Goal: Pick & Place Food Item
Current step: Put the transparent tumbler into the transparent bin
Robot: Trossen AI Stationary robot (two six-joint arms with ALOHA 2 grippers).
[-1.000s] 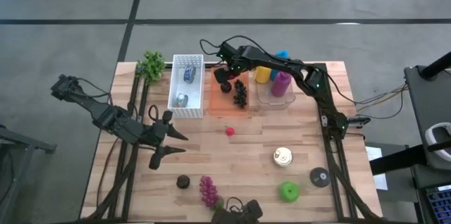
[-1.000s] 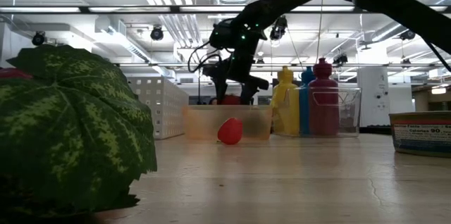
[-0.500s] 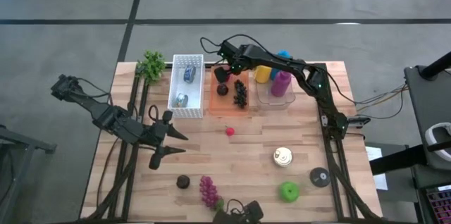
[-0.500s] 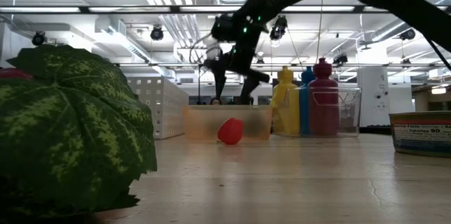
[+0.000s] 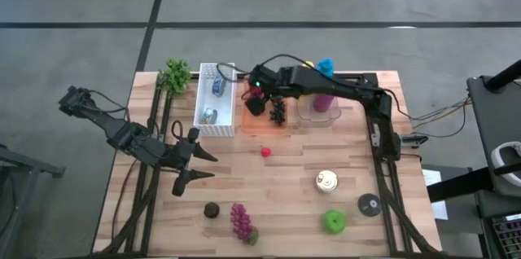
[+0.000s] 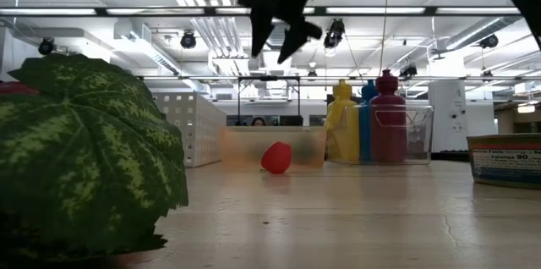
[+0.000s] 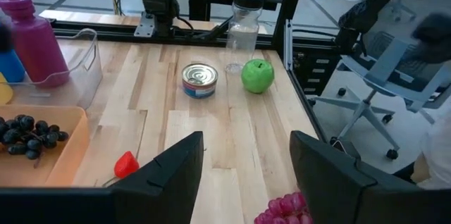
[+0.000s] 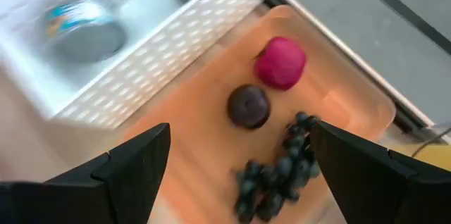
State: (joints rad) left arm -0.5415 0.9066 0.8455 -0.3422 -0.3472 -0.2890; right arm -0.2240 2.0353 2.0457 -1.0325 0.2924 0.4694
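Note:
An orange tray (image 5: 262,120) at the far middle of the table holds a red food item (image 8: 280,62), a dark plum (image 8: 249,106) and black grapes (image 8: 273,176). My right gripper (image 5: 256,103) hangs open high above the tray's left part (image 8: 239,127), touching nothing; in the low view it is near the top (image 6: 272,42). A red strawberry (image 5: 265,152) lies on the table in front of the tray. My left gripper (image 5: 199,166) waits open at the left, above the table (image 7: 246,138).
A white basket (image 5: 216,100) with tins stands left of the tray, a clear bin with bottles (image 5: 319,100) right of it. On the near half lie a tin can (image 5: 326,181), a green apple (image 5: 334,221), purple grapes (image 5: 240,221), a dark round piece (image 5: 212,209) and a black disc (image 5: 369,204).
My right gripper has risen from down in the orange tray to well above it, rolling as it went, and has stayed open. The dark plum and the red item lie in the tray below it.

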